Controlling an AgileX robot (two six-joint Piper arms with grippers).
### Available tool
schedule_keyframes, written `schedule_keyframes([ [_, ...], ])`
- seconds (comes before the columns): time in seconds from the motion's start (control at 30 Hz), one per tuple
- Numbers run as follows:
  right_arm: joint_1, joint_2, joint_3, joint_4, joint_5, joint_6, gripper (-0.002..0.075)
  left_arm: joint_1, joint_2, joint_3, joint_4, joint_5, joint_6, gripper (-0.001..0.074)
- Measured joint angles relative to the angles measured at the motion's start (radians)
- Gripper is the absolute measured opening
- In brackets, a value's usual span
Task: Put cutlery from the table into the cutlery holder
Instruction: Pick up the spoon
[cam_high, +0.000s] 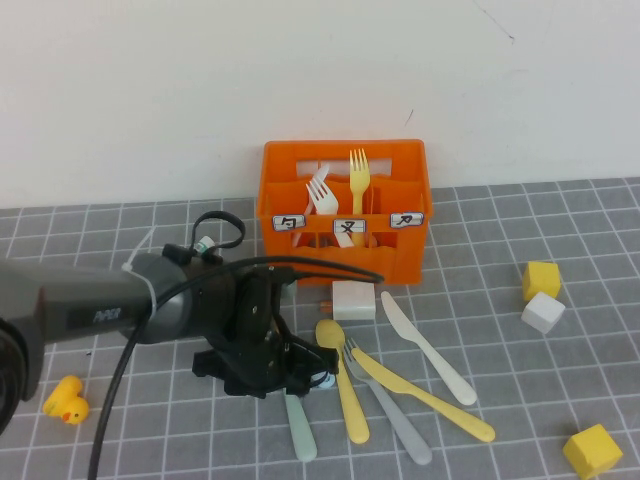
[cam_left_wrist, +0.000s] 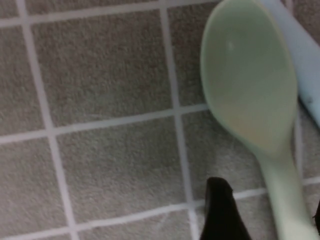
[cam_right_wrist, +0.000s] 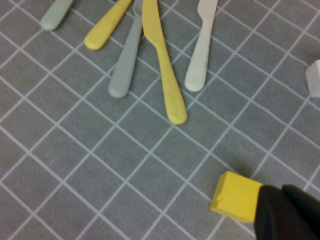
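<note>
The left gripper (cam_high: 300, 375), fingers spread, is seen lower centre over the mint spoon (cam_left_wrist: 250, 95); the clenched right gripper (cam_right_wrist: 290, 215) is seen only at its wrist view's lower right.

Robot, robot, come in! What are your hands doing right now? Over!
Left gripper open, low over mint spoon. Right gripper shut, parked off-table near yellow cube. Cutlery holder behind; path unobstructed.

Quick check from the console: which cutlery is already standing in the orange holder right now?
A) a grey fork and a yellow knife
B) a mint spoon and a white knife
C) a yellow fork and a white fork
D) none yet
C: in the high view a yellow fork and a white fork stand upright in the cutlery holder; the other pieces lie on the table.
</note>
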Motion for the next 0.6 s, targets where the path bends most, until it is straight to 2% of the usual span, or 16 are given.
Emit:
schedule_keyframes([
  [0.2, 0.000, 0.000, 0.000, -0.002, 0.000, -0.002, -0.0001, 0.000, 0.015, 0.000, 0.088, 0.000, -0.005, 0.0335],
  [0.27, 0.000, 0.000, 0.000, -0.002, 0.000, -0.002, -0.0001, 0.000, 0.015, 0.000, 0.111, 0.001, -0.005, 0.0291],
  [0.43, 0.000, 0.000, 0.000, -0.004, 0.000, -0.002, -0.0001, 0.000, 0.017, 0.000, 0.164, 0.013, -0.011, 0.0106],
  [0.6, 0.000, 0.000, 0.000, -0.006, 0.004, -0.002, -0.0001, 0.000, 0.017, -0.002, 0.177, 0.022, -0.007, 0.0104],
])
